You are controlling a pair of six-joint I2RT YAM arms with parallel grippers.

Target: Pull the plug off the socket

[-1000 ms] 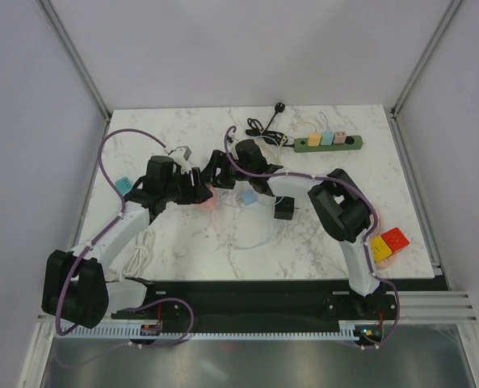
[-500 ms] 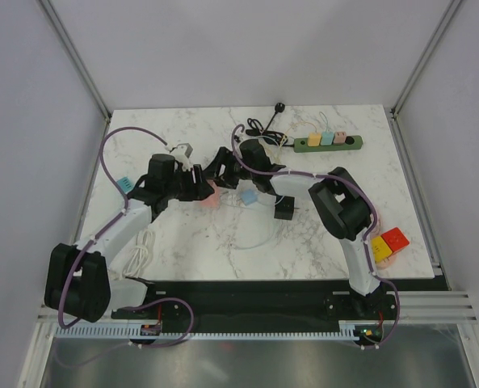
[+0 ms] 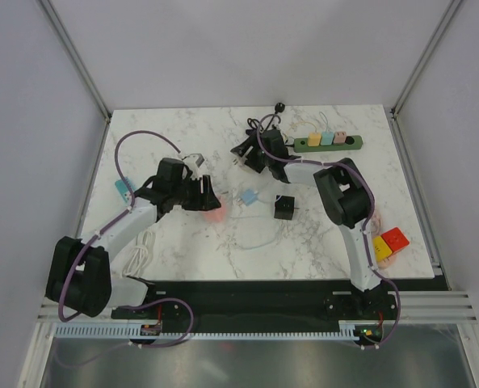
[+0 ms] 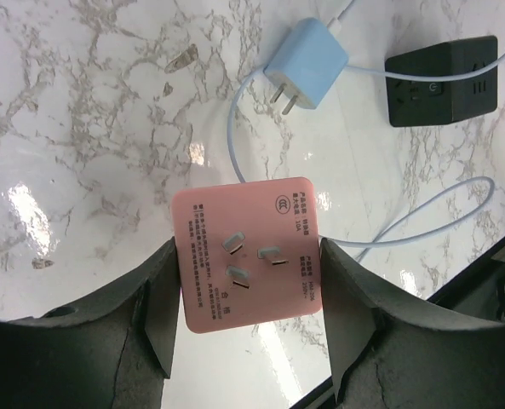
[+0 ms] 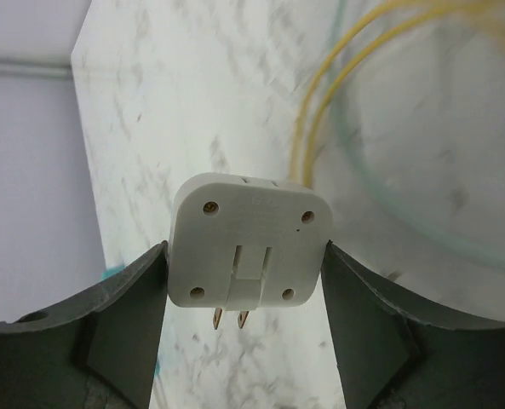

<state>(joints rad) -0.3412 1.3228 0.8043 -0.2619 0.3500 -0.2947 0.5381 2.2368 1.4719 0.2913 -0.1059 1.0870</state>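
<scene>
Left wrist view gives us the pink socket [image 4: 246, 253] square-on. The left gripper [image 4: 248, 256] pinches it by two opposite edges, dark fingers [image 4: 160, 317] pressed against its sides. The slotted face is turned to the camera and nothing is plugged into it. Whether the socket rests on the marble table [image 4: 82, 128] or hangs just above it, we cannot tell from this angle. Beyond it we see a blue charger [image 4: 305, 64] lying on the marble with its prongs bare and a pale cable [image 4: 230, 136] curving past the socket. A black cube socket [image 4: 442, 69] sits near the charger.

From the right wrist we see the white plug [image 5: 250, 240] clamped between the right gripper [image 5: 245, 256] fingers by its two sides. Its two metal prongs [image 5: 229, 319] are free in the air above the table. Blurred yellow loops [image 5: 320, 94] behind it are probably a cable.

From the top camera we find the two grippers well apart. The left one with the socket is at the middle left of the table. The right one with the plug is nearer the far edge, just left of a green power strip [image 3: 328, 143].
</scene>
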